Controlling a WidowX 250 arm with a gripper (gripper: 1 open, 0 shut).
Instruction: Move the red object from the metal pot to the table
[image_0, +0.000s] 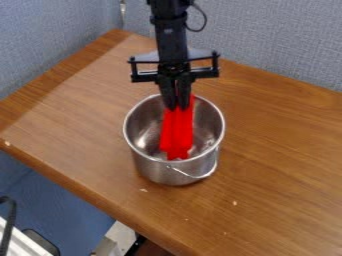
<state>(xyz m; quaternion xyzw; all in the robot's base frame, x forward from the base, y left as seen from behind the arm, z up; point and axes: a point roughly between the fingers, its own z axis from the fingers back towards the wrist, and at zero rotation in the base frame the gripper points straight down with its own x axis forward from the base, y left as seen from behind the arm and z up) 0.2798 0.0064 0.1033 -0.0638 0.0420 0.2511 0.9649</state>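
No writing to read anywhere: nothing legible on the end effector (175, 100), and the red object (177, 133) directly beneath it, the metal pot (150, 155) around it and the tabletop (67, 110) below and to its sides all show plain, unmarked surfaces.

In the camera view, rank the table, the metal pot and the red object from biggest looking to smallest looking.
1. the table, which fills most of the picture
2. the metal pot
3. the red object, a bar held upright in the gripper; its lower end is inside the pot, but it is much narrower
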